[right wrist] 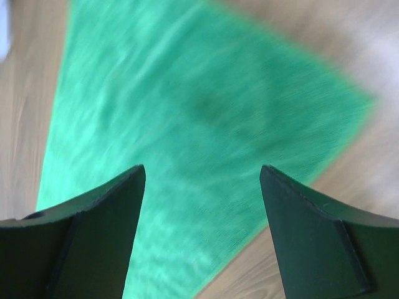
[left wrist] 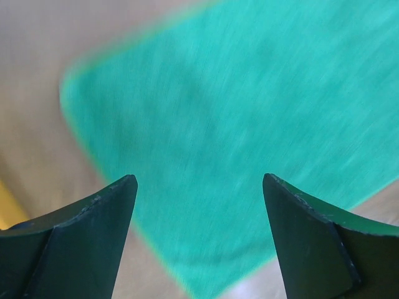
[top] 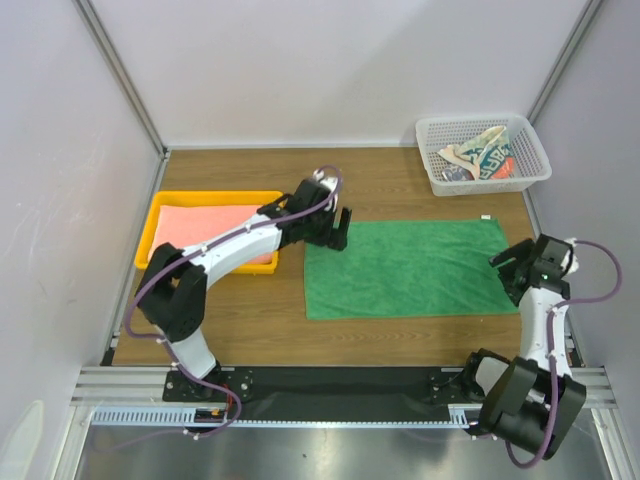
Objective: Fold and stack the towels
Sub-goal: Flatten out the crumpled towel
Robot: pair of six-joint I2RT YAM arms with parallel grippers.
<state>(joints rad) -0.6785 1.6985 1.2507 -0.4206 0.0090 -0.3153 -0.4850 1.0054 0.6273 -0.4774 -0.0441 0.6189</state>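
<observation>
Green towel (top: 405, 268) lies flat on the surface (top: 400, 340), its long axis running between the tools: one corner just below the left tool (top: 338, 228), the opposite short edge beside the right tool (top: 503, 262). Both tools are spread and empty.

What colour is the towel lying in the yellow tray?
Plain salmon-pink towel; clearest in the top external view.

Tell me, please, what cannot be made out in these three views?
Pink towel in the yellow tray: top view, its right part is covered by the left arm.
Patterned towel in the white basket: top view, crumpled and too small to read its letters.
Green towel: both wrist views are blurred, and the frame edges cut off part of its outline.
</observation>
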